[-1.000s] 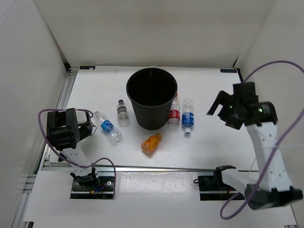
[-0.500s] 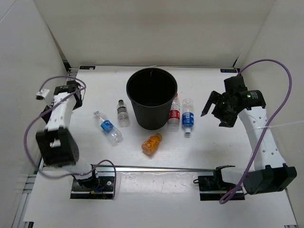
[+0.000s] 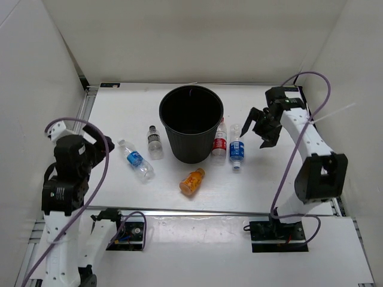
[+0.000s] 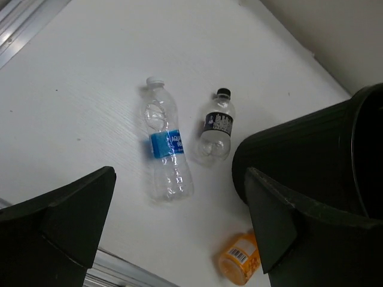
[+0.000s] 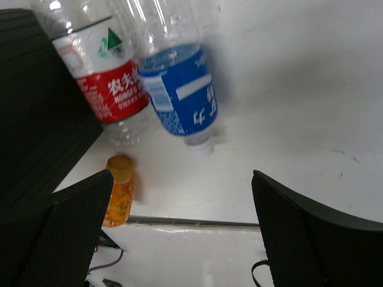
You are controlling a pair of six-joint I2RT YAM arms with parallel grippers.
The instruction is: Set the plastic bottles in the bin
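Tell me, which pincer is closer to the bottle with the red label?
Right. The right pincer hangs open just past the blue-label bottle that lies beside the red-label bottle. The left pincer is far off, on the other side of the bin.

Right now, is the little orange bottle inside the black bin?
No, the orange bottle lies on its side on the table, outside the bin.
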